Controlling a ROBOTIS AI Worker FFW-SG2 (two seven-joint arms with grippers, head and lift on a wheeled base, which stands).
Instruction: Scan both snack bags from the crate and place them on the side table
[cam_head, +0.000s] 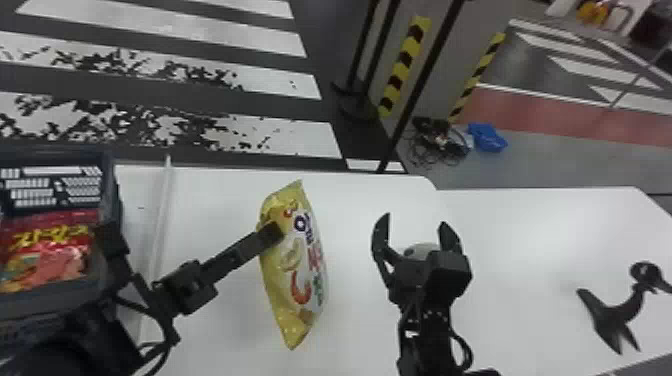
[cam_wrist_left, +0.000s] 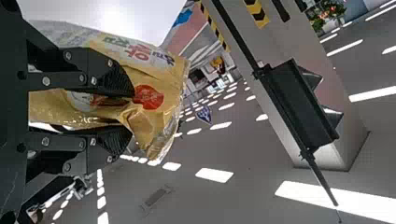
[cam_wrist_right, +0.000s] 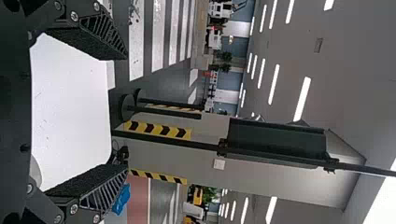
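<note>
Over the white table, my left gripper is shut on the yellow snack bag, which hangs upright with its printed face toward the right. In the left wrist view the yellow bag is pinched between the two fingers of the left gripper. A red snack bag lies in the dark crate at the far left. To the right of the yellow bag, my right gripper points forward with its fingers apart and nothing between them. The right wrist view shows the right gripper spread wide.
A round whitish object sits behind the right gripper. A black stand-like object rests at the right on the white table. A pale rail runs beside the crate. Black poles rise beyond the table.
</note>
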